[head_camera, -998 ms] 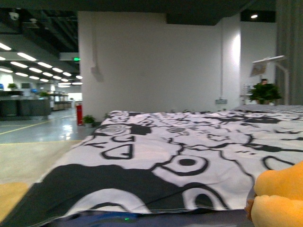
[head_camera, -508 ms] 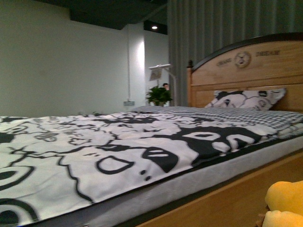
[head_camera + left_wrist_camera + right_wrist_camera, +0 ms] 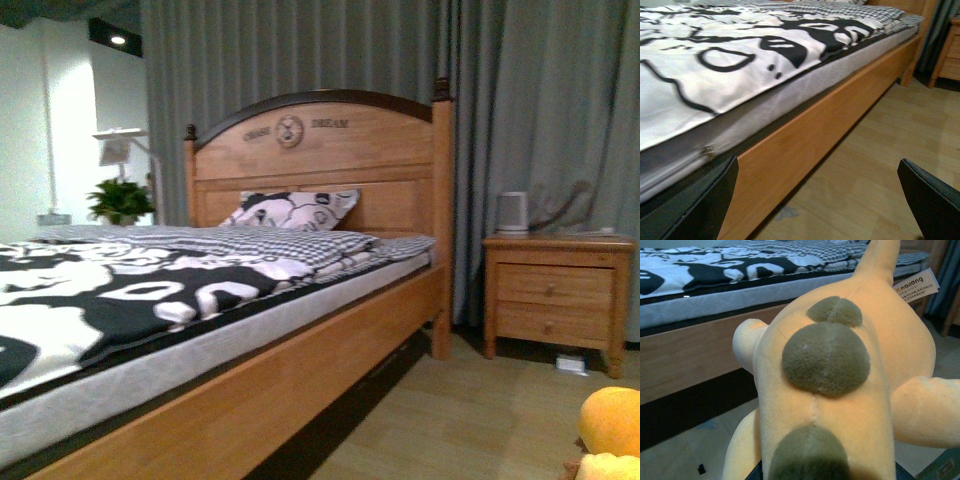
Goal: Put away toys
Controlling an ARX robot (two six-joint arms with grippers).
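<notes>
The plush toy (image 3: 612,425) shows as an orange-yellow lump in the front view's bottom right corner, held above the wooden floor. In the right wrist view its body (image 3: 840,385) fills the picture, with olive-green round patches down the back and a white tag (image 3: 916,285) near the tail. My right gripper (image 3: 827,475) is shut on the toy and mostly hidden under it. My left gripper (image 3: 812,200) is open and empty; its dark fingers (image 3: 695,205) stand wide apart over the floor, beside the bed's wooden side rail (image 3: 805,135).
A wooden bed (image 3: 300,380) with a black-and-white cover (image 3: 130,290) fills the left. Its headboard (image 3: 320,150) and pillow (image 3: 290,208) are ahead. A nightstand (image 3: 555,290) carrying a white jug (image 3: 512,212) stands before grey curtains (image 3: 540,100). Wooden floor (image 3: 470,420) lies between.
The front view has swung right, from the bedcover and far hall to the headboard, nightstand and curtains. The toy has stayed at the bottom right corner.
</notes>
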